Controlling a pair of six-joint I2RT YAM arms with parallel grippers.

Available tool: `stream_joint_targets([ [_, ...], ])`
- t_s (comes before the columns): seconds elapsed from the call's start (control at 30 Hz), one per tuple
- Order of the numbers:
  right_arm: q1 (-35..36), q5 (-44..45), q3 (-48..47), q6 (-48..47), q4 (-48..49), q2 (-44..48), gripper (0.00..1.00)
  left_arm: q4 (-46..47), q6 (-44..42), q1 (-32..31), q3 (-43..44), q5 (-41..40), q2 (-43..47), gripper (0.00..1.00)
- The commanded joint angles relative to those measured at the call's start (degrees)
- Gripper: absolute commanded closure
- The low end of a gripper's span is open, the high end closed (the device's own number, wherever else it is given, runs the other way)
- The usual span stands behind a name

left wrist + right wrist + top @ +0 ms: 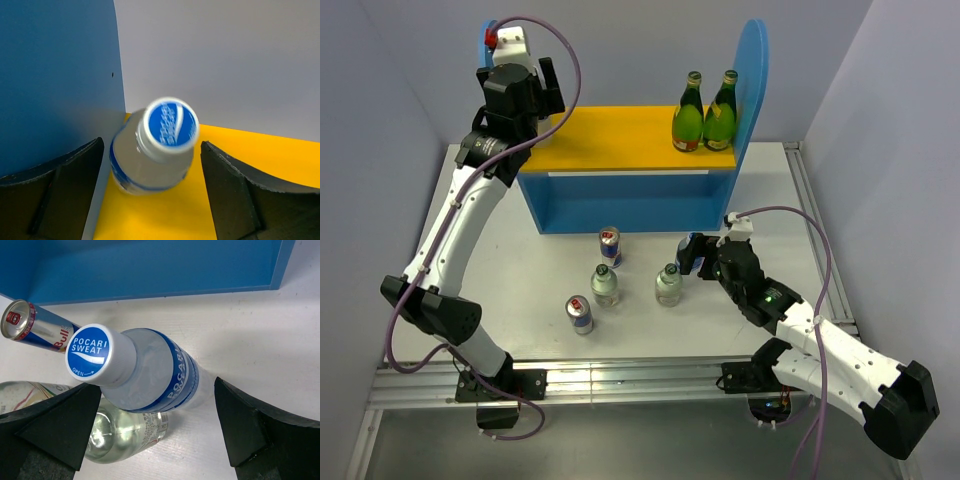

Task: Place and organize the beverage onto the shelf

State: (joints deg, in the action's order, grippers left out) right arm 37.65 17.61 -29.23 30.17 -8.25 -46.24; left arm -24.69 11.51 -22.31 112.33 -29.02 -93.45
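Observation:
The blue shelf [620,205] has a yellow upper board [620,135]. My left gripper [552,95] is open at the board's left end. In the left wrist view it [152,150] straddles a blue-labelled water bottle [150,160] standing on the board [250,165] by the blue side panel [55,75], with gaps on both sides. My right gripper [692,256] is open around the second water bottle [150,372] on the table, not touching it. Two cans [610,247] [580,314] and two green-capped bottles [605,285] [668,285] stand in front of the shelf.
Two dark green yellow-labelled bottles [705,118] stand at the board's right end beside the tall right panel [752,70]. In the right wrist view a can [35,327] and a clear bottle [125,432] stand close to the left of the water bottle. Walls enclose the table.

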Motion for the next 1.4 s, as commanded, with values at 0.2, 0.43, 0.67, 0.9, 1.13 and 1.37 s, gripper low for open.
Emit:
stream_joint_targets([
  [0.2, 0.4, 2.4, 0.1, 0.1, 1.0, -0.9, 0.00, 0.1, 0.8, 1.7, 0.4, -2.4, -0.1, 0.13],
  [0.43, 0.4, 2.7, 0.1, 0.1, 1.0, -0.8, 0.00, 0.4, 1.0, 1.7, -0.8, -2.5, 1.0, 0.14],
  [0.67, 0.5, 4.2, 0.6, 0.6, 2.2, -2.4, 0.00, 0.3, 5.2, 0.2, -7.0, -1.7, 8.2, 0.11],
  [0.9, 0.5, 6.6, 0.3, 1.4, 6.2, -8.1, 0.00, 3.6, 7.3, -4.2, -21.3, -3.0, 17.8, 0.11],
  [1.13, 0.5, 10.4, -1.4, 1.2, 10.3, -12.0, 0.04, 3.8, 8.4, -6.2, -26.0, -2.9, 21.6, 0.12],
  [1.37, 0.5, 13.9, -1.8, -0.2, 13.4, -15.1, 0.63, 4.3, 7.6, -8.2, -27.3, -3.7, 22.9, 0.11],
])
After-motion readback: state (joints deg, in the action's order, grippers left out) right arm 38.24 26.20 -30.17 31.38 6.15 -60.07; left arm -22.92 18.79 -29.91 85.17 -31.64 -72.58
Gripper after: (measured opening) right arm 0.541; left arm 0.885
